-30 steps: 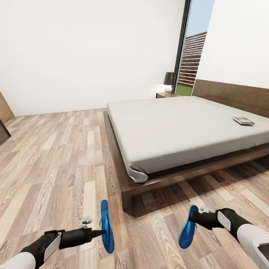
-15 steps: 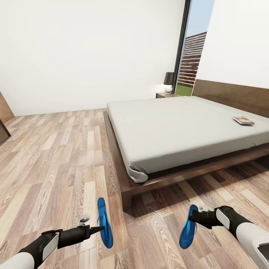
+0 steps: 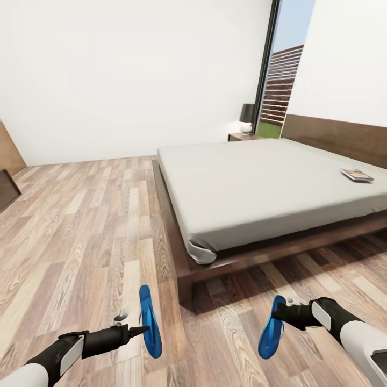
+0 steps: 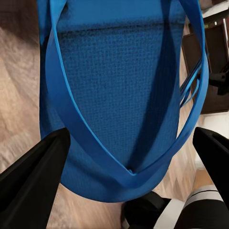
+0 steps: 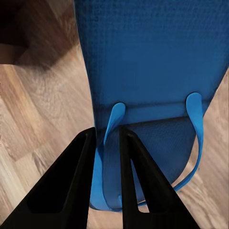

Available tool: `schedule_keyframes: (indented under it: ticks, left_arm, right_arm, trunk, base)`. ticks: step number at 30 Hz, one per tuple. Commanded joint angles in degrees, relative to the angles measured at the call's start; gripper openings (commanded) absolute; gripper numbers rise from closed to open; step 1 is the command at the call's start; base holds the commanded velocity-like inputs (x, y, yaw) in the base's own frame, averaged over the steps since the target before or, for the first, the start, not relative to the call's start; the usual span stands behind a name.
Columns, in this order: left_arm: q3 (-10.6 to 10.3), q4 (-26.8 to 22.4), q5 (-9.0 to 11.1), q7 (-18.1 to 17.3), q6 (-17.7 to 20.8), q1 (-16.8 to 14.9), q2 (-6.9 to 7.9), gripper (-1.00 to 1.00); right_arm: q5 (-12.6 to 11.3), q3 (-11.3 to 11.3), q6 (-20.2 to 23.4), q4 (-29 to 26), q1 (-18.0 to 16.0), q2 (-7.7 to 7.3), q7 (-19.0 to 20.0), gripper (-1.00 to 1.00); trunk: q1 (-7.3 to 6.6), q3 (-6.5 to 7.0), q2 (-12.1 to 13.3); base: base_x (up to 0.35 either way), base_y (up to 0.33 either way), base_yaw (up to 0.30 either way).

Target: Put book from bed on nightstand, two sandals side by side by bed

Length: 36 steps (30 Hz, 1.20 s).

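Sandals, two of them, both bright blue flip-flops with a fine woven-looking texture on the sole and thin rubbery straps. The right gripper [image 5: 106,191] is clenched on one strap of the right sandal [image 3: 270,327], its black fingers [image 5: 67,186] pinched close with just the strap between them. The left gripper [image 4: 129,167] has its two black wedge-shaped fingers spread wide, holding the left sandal [image 3: 150,321], whose Y-shaped strap runs across the wrist view. In the head view both sandals sit low over the light wood-plank floor [image 3: 80,236], well apart, near the foot corner of the bed [image 3: 258,183]. That's a low dark-brown wooden frame with a flat smooth grey mattress. One thin book [image 3: 356,174] lies flat on the mattress near the headboard. One nightstand [image 3: 243,137] in the far corner carries a small dark-shaded lamp [image 3: 246,118].
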Motion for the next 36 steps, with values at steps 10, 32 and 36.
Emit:
schedule_keyframes:
  ticks: [10,32,36]
  left_arm:
    - [-0.3,0.3,0.6,0.0,0.6,0.0,0.06,-1.0]
    - [-0.3,0.5,0.6,-0.1,0.4,0.0,-0.04,-1.0]
    - [-0.3,0.5,0.6,-0.1,0.4,0.0,-0.18,-1.0]
  right_arm:
    - [-0.2,0.5,0.3,0.0,0.0,-0.04,0.2,-1.0]
    - [-0.2,3.3,2.8,0.9,0.0,0.94,-12.0,-1.0]
    - [-0.3,3.7,10.0,-2.9,0.0,1.99,-17.0,-1.0]
  trunk:
    - [0.0,-0.26,0.0]
    - [0.0,-0.48,0.0]
    - [0.0,-0.48,0.0]
  base:
    - [0.134,0.0,0.212]
    - [0.053,0.0,0.098]
    - [0.0,0.0,0.0]
